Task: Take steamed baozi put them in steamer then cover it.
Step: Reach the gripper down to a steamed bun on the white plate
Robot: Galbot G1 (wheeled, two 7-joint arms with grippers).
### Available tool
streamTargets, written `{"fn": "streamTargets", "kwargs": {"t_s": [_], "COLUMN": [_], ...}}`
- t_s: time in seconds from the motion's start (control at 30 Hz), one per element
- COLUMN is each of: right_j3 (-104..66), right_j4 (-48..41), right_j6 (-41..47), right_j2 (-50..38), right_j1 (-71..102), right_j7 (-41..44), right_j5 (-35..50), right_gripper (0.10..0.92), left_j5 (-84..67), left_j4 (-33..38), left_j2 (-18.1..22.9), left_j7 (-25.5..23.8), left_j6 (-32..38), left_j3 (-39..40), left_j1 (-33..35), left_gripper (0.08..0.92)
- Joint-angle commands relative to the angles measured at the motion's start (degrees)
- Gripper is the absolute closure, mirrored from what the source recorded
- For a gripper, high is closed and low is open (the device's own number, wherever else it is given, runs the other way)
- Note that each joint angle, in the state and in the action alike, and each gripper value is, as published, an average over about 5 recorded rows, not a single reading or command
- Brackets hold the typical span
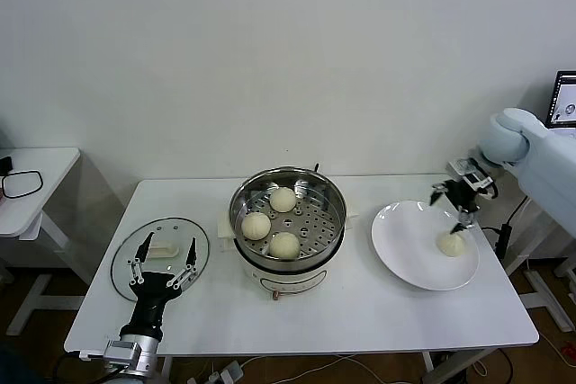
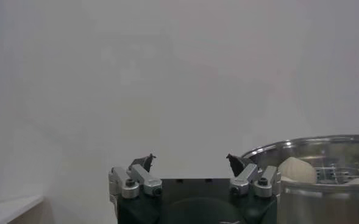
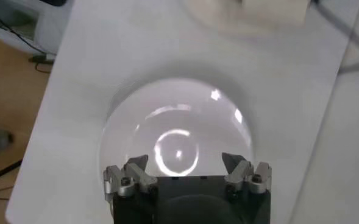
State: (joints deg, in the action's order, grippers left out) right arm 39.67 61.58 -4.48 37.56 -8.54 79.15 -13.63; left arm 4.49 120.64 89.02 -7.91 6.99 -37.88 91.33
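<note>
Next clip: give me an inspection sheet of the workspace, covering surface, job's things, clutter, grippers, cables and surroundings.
Surface: white table, steamer at centre.
Job's things: steamer uncovered, three baozi inside on the perforated tray; fourth baozi on the white plate to the robot's right; glass cover flat on the table to the left.
Clutter: nothing seen.
Grippers: left gripper open, held well above the table; right gripper open, above the plate beside the last baozi.
Cables: black cable at the table's right edge; more on the floor in front.
Surroundings: white wall, white side table on the left, screen far right.
</note>
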Motion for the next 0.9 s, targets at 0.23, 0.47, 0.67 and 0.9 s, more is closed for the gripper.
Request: {"fn": "streamTargets", "kwargs": {"t_s": [0.23, 0.47, 0.67, 0.9], "right_j3": [-22.03, -24.29, -25.17, -26.07], "right_j4": [-16.95, -19.88, -21.98, -23.24], "right_j6": [-2.82, -3.95, -4.34, -4.80], "right_j2": [6.05, 9.06, 11.29, 13.07], "right_j1": [15.47, 16.47, 16.83, 17.07], "right_j7": [-4.57, -8.84, -11.52, -12.70], "right_j5": [-17.29, -18.20, -19.28, -20.29], "right_gripper": [0.203, 0.203, 0.203, 0.203], "left_j5": [0.72, 1.16, 1.40, 1.74], "left_j4": [-0.05, -0.55, -0.78, -1.33], "left_j2": [0.11, 0.10, 0.28, 0.27], "left_j7": [0.07, 0.03, -0.03, -0.14], "left_j6": [0.11, 0.40, 0.60, 0.84], "left_j3": [0.78, 0.89, 0.92, 0.91], "left_j1": [-0.13, -0.06, -0.05, -0.13], "left_gripper": [0.177, 0.177, 0.177, 0.177]}}
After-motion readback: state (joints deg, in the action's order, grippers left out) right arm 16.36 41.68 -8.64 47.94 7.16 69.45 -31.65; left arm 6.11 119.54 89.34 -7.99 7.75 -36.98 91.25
